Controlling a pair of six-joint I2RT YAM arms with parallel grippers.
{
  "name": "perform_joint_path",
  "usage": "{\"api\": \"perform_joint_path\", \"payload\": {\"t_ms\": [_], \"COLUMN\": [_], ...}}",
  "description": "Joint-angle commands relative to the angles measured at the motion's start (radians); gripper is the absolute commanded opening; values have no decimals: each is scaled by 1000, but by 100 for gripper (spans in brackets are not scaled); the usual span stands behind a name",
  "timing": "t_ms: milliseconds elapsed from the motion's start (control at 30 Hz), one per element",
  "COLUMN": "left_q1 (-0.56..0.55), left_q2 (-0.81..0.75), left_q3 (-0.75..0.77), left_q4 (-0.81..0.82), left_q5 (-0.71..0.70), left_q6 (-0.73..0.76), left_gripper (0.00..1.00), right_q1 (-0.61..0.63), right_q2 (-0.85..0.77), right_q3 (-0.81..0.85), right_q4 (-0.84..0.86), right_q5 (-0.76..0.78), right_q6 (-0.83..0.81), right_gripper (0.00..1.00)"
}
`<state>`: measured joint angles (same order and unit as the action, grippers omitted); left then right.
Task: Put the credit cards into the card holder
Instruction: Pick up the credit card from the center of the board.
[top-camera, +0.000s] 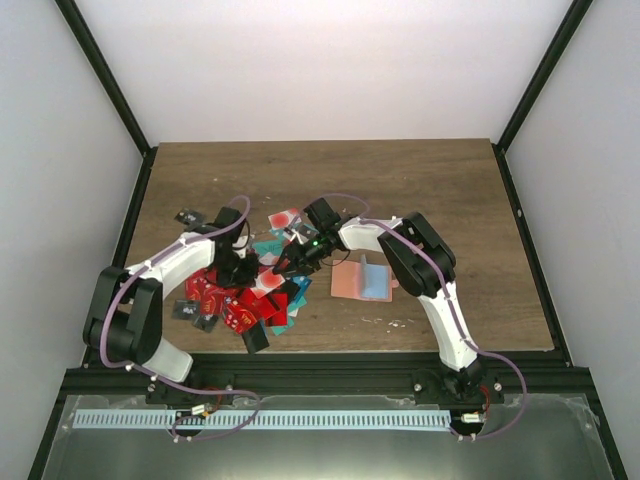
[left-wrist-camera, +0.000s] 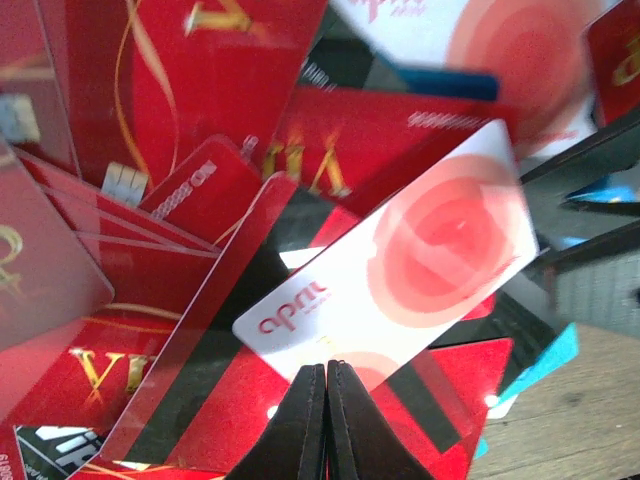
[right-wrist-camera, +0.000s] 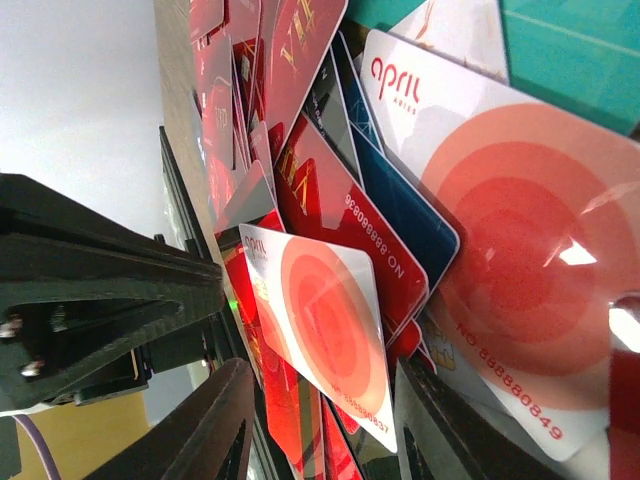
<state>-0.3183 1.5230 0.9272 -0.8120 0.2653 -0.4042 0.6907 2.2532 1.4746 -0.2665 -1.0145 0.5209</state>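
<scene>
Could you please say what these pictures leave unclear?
Top view: whether the card holder holds cards; too small.
Top view: number of cards in the pile; overlapping, partly under the arms.
Left wrist view: whether the left gripper pinches the white card; the fingertips hide the contact.
Right wrist view: big white card, cut off by the edge.

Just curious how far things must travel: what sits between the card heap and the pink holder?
Nothing. In the top view, only a narrow strip of bare table separates the card heap from the card holder.
</scene>
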Motion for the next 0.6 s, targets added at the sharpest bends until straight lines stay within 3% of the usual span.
{"api": "perform_joint_path", "payload": {"t_ms": [0, 300, 567], "left_q1": [5, 5, 4], "left_q2": [24, 80, 77], "left_q3": [-42, -86, -99], "left_q4": [-17, 58, 77], "left_q5": [-23, 8, 25], "left_q6": [-24, -21, -19], "left_gripper": [4, 4, 4], "right_q1": [13, 12, 12], "right_q2": [20, 22, 18], "right_q3": [-3, -7, -8], "right_q4": [15, 52, 56], "right_q5": [-15, -50, -52], "right_q6": [6, 29, 30], "right_gripper": [40, 30, 8]}}
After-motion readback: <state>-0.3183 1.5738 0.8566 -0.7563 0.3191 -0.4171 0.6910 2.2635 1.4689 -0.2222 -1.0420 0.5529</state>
